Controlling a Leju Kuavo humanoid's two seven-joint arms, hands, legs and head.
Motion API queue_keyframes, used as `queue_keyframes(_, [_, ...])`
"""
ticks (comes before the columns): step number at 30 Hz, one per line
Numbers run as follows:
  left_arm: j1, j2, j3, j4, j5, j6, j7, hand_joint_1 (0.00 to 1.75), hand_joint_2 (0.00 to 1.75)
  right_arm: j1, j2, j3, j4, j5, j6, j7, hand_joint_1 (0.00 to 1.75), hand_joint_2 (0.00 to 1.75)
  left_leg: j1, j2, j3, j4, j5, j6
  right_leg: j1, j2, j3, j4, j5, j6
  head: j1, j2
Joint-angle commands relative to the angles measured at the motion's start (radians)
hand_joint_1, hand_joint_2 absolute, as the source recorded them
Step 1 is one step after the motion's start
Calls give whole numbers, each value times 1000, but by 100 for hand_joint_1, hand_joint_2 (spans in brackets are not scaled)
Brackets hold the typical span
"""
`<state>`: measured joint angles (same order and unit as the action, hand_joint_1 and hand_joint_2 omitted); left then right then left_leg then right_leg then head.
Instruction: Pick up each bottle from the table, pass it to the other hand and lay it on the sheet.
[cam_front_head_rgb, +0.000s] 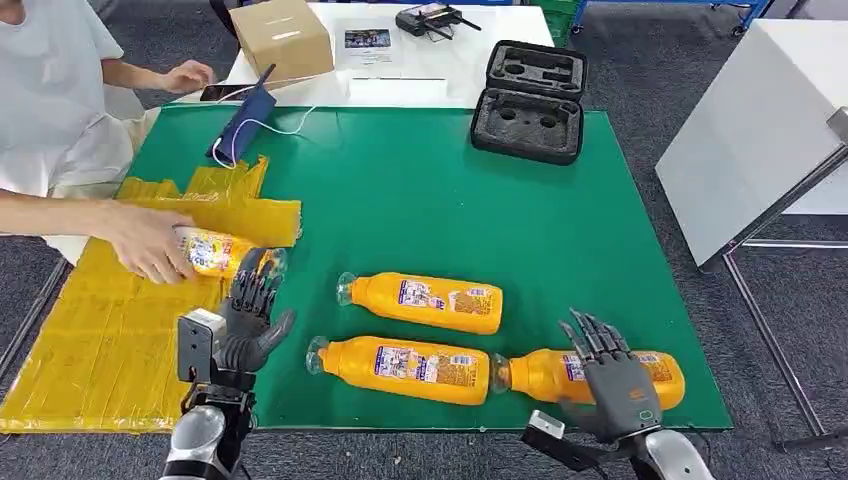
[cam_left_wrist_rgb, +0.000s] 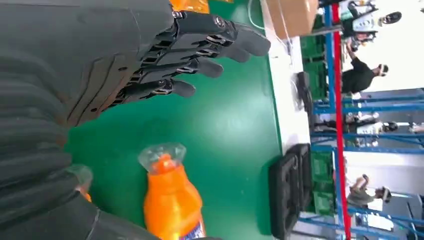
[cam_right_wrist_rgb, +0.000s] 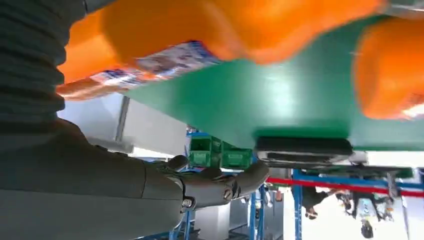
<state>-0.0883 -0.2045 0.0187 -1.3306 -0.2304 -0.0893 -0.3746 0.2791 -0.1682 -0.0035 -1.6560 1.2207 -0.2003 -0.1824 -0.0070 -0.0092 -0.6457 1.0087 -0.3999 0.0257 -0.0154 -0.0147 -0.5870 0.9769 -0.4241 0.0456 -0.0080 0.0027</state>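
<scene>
On the yellow sheet (cam_front_head_rgb: 110, 330) one bottle (cam_front_head_rgb: 215, 250) is held by a person's hand (cam_front_head_rgb: 145, 240). The left hand (cam_front_head_rgb: 250, 315) is released, fingers spread, at the sheet's edge. Three bottles are left lying on the green counter (cam_front_head_rgb: 420, 210); the nearest bottle (cam_front_head_rgb: 545, 375) is hovered over by the released right hand (cam_front_head_rgb: 610, 375), and should be gripped round its middle, judged best for a clean handover.
</scene>
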Motion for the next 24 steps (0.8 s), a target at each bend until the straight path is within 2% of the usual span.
queue_keyframes(1, [-46,16,-46,77,4,24,4,0,175,-21,42,-199,164,47,23,-63,0,175,1,-2,5,-1,-1,-2,1,-1,6,-2,-1,-2,0,0])
queue_keyframes(12, [-57,19,-37,96,8,31,0,0,175,-38,46,-269,201,53,57,-106,0,175,1,0,2,-1,0,-1,1,0,3,-1,0,-1,0,0])
queue_keyframes(13, [-57,19,-37,96,8,31,0,0,175,-38,46,-269,201,53,57,-106,0,175,1,0,7,-2,-2,-2,1,0,8,-2,-2,-2,0,0])
queue_keyframes(20, [-67,18,-44,114,13,26,-4,0,175,-72,27,-310,298,132,70,-86,0,175,1,0,4,-1,0,-1,1,0,4,-2,0,-1,0,0])
queue_keyframes(21, [-69,18,-45,115,14,25,-4,0,175,-74,26,-310,310,141,71,-84,0,175,2,0,6,-1,-1,-2,2,0,8,-3,-1,-2,0,0])
queue_keyframes(22, [-70,18,-46,116,14,25,-4,0,175,-78,27,-308,323,151,67,-81,3,175,1,0,5,-1,-1,-2,1,0,6,-3,-1,-1,0,0])
queue_keyframes(24, [-71,17,-48,119,17,22,-6,0,175,-85,27,-295,348,164,65,-79,65,175,2,0,7,-1,-1,-2,2,0,8,-3,-1,-2,0,0])
